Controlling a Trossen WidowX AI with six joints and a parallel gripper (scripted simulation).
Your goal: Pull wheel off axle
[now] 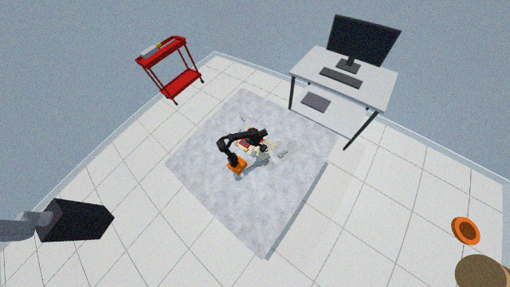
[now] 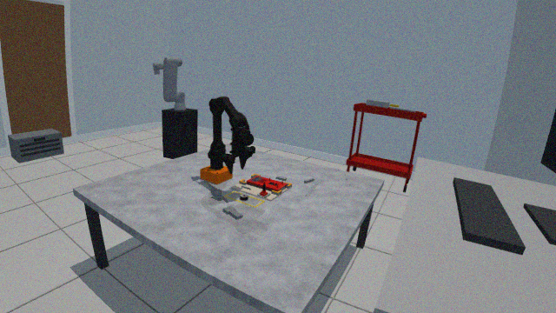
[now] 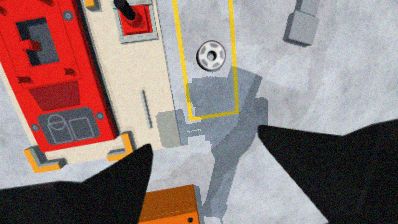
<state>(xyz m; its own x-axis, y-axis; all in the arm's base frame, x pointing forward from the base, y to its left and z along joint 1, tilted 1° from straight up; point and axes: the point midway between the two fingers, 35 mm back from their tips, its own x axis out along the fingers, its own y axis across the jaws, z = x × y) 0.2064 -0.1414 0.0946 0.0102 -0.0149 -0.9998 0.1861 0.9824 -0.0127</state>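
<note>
Gripper (image 3: 205,142) fingers are spread wide with nothing between them, hanging well above the table (image 3: 340,75). The wheel (image 3: 211,55) lies flat inside the yellow marked area (image 3: 232,60), ahead of the fingertips and well apart from them. The bare axle (image 3: 129,12) on its red base sits ahead-left, a grey block (image 3: 303,22) ahead-right, and the red tray (image 3: 50,75) off left.
</note>
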